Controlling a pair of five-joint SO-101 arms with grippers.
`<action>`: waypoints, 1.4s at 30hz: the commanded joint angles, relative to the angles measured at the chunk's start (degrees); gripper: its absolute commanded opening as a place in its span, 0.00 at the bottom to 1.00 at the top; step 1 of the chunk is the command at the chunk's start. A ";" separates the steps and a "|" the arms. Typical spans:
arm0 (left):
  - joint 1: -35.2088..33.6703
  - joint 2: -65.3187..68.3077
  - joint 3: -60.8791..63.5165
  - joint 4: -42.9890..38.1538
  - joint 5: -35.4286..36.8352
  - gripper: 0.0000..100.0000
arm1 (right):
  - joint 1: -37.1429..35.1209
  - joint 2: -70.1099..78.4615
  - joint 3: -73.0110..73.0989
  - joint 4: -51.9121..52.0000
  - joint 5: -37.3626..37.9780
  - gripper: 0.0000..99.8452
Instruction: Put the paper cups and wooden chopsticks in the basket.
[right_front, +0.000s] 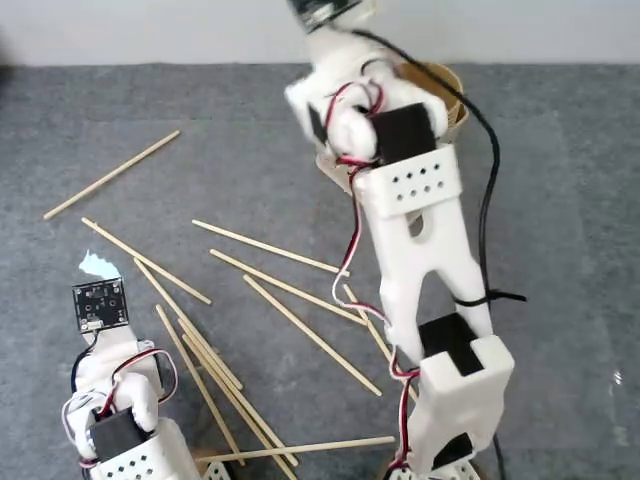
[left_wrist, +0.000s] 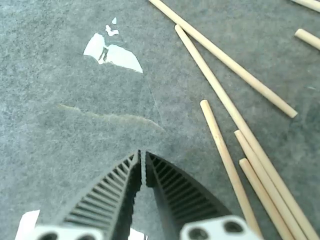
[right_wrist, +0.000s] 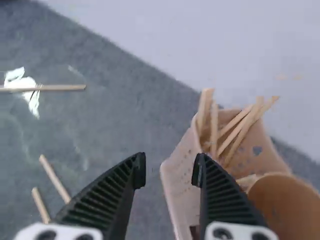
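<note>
My right arm stretches across the grey mat (right_front: 560, 200) to the basket (right_wrist: 182, 165) at the far edge. The right gripper (right_wrist: 167, 172) is spread open and empty, just above the near wall. The risk: if I drop lower, a jaw could catch that wall and tip the basket, spilling it. Inside, wooden chopsticks (right_wrist: 235, 130) lean upright. A brown paper cup (right_wrist: 285, 200) sits close by; I can't tell if it's inside. The left gripper (left_wrist: 142, 157) is closed on nothing, low over the mat beside loose chopsticks (left_wrist: 225, 150).
</note>
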 joint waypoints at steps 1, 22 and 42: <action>0.26 -0.97 -0.48 0.18 -0.18 0.01 | -2.95 -3.65 -1.41 9.36 -0.18 0.17; 0.26 -0.97 -0.48 0.18 -0.18 0.01 | -19.38 19.91 10.02 22.02 -0.09 0.38; 0.26 -0.97 -0.48 0.18 -0.18 0.01 | -17.19 35.03 10.02 7.43 2.81 0.37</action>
